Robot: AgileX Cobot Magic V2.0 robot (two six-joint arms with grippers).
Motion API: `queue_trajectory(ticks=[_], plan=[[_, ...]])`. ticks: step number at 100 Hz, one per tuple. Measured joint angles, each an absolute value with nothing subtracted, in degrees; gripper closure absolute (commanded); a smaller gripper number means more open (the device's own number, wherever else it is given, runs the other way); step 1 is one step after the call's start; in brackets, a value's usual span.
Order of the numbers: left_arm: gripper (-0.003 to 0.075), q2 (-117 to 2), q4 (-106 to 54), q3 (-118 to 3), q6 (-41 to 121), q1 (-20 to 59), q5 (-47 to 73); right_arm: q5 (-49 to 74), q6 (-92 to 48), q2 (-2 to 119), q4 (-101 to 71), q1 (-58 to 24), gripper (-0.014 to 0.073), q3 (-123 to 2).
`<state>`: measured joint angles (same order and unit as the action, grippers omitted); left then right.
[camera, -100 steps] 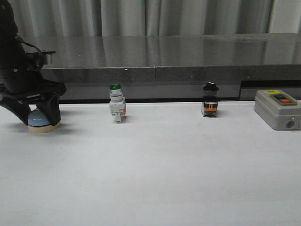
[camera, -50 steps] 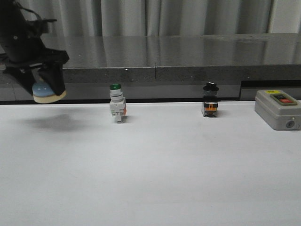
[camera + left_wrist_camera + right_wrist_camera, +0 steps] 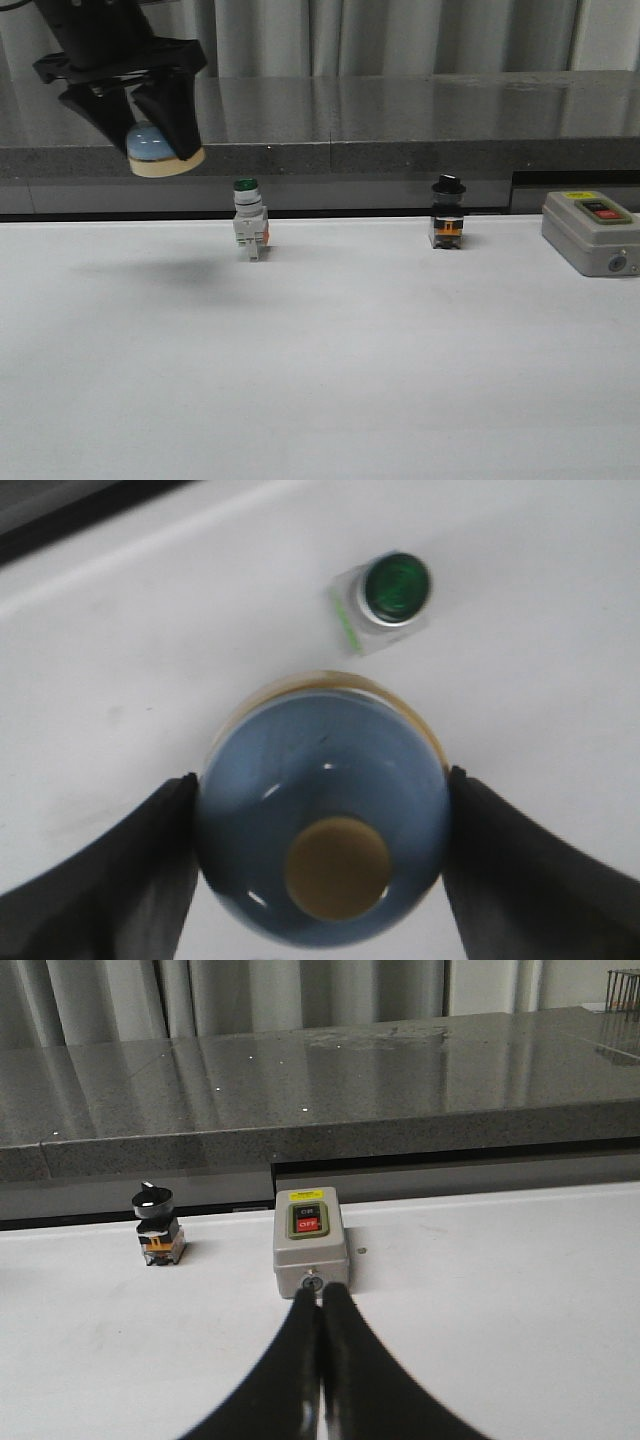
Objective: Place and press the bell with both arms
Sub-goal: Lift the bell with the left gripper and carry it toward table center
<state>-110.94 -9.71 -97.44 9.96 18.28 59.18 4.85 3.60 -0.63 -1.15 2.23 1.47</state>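
Bell: light-blue dome on a cream base, cream knob on top, held in the air clear of the white surface, up and to the left of the green-capped switch.
Left end effector: black fingers clamped on the bell's two sides.
Right end effector: fingers pressed together, holding nothing, well above the surface, tips just in front of the grey button box.
Black-knobbed switch: stands between the green-capped switch and the grey box.
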Motion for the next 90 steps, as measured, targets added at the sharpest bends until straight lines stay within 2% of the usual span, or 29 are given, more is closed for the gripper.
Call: queue_trajectory(ticks=[46,90], plan=[[0.0462,-110.9,-9.9,-97.4,10.0,31.6,56.4,4.9,3.6,-0.6,-1.2,2.2,0.0654,1.5],[0.0462,-113.9,-11.0,-97.6,10.0,33.9,55.5,4.9,3.6,-0.6,-1.2,2.2,0.0654,1.5]])
